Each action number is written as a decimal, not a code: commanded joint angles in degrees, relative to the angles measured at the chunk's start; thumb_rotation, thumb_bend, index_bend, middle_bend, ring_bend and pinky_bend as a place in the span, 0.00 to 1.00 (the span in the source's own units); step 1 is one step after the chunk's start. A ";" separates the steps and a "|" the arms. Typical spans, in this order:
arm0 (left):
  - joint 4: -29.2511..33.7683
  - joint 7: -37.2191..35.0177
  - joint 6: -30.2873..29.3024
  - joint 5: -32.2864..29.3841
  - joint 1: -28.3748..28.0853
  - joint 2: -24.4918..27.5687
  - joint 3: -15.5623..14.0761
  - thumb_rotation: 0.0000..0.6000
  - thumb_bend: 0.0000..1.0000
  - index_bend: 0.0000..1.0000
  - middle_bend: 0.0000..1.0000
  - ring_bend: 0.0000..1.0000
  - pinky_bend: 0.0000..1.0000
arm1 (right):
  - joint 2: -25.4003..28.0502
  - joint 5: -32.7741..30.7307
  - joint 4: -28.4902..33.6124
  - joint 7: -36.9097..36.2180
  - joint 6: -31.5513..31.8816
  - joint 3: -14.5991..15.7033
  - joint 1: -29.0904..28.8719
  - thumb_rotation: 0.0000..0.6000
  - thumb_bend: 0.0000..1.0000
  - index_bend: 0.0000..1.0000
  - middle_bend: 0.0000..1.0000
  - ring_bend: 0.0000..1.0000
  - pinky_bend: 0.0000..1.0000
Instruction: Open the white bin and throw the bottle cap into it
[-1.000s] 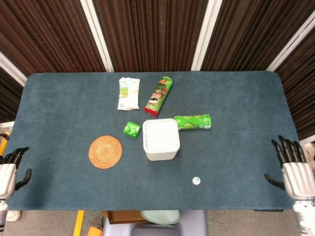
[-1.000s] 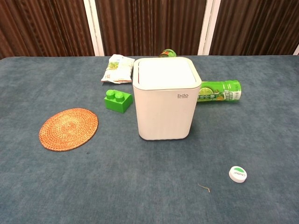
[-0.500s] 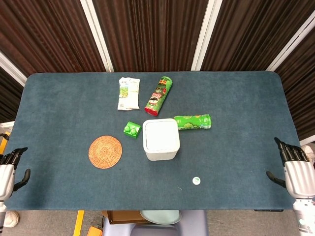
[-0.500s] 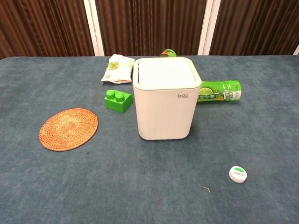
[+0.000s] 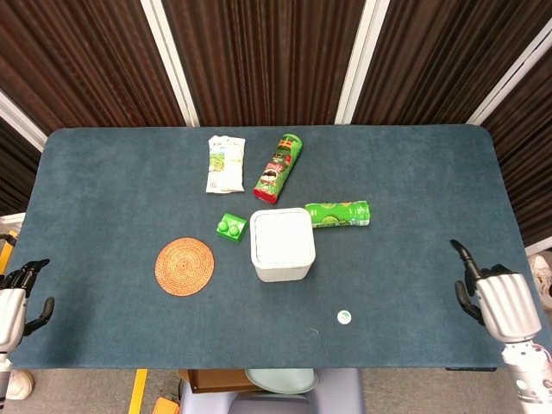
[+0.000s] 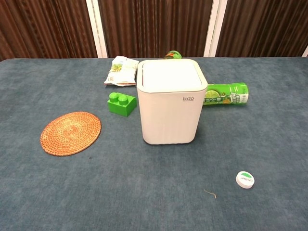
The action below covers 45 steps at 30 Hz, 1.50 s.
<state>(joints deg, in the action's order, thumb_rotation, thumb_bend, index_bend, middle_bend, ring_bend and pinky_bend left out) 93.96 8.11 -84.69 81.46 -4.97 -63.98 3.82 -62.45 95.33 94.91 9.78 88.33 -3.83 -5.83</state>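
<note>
The white bin reads "bdo" (front, near the lid).

One bin, one cap, two cans, one pouch, one brick, one mat, two hands.

right hand further inward now

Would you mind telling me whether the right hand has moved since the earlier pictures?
Yes. The right hand has shifted inward over the table edge, toward the bottle cap.
</note>
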 commanded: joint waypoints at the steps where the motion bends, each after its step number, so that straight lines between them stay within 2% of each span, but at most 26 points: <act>1: 0.10 -0.09 0.30 0.09 -0.09 0.12 -0.18 1.00 0.43 0.17 0.21 0.26 0.39 | 5.20 0.65 9.11 3.59 -6.88 0.47 -3.57 1.00 0.65 0.26 0.84 0.86 0.76; 5: 0.23 -0.13 0.39 0.38 -0.15 0.15 -0.33 1.00 0.43 0.17 0.21 0.26 0.39 | 8.28 -1.88 15.18 6.11 -13.59 -0.53 -7.23 1.00 0.69 0.30 0.85 0.87 0.77; 13: 0.37 -0.16 1.11 0.23 -0.36 0.26 -0.53 1.00 0.43 0.17 0.22 0.26 0.39 | 10.20 -10.34 22.90 10.93 -26.14 -4.10 -15.75 1.00 0.75 0.35 0.86 0.87 0.77; 22: 0.59 -0.90 1.01 -0.68 -0.19 0.75 -0.13 1.00 0.43 0.17 0.22 0.26 0.39 | 8.35 -24.38 26.15 17.53 -35.66 -7.62 -25.16 1.00 0.76 0.37 0.87 0.87 0.77; 31: 0.77 -1.22 0.98 -0.68 -0.15 1.00 -0.12 1.00 0.43 0.18 0.22 0.26 0.39 | 3.21 -36.30 24.02 21.78 -38.92 -8.54 -33.32 1.00 0.77 0.37 0.87 0.88 0.77; 45: 0.87 -2.50 0.93 -0.58 -0.06 1.45 -0.08 1.00 0.43 0.19 0.23 0.26 0.39 | -2.98 -43.84 20.92 24.19 -38.96 -6.14 -40.70 1.00 0.77 0.37 0.87 0.88 0.77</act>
<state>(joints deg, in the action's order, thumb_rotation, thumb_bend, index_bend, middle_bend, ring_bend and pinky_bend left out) 94.82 5.62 -83.78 80.87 -5.02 -62.53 3.74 -65.21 51.71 116.00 33.86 49.21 -10.16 -46.34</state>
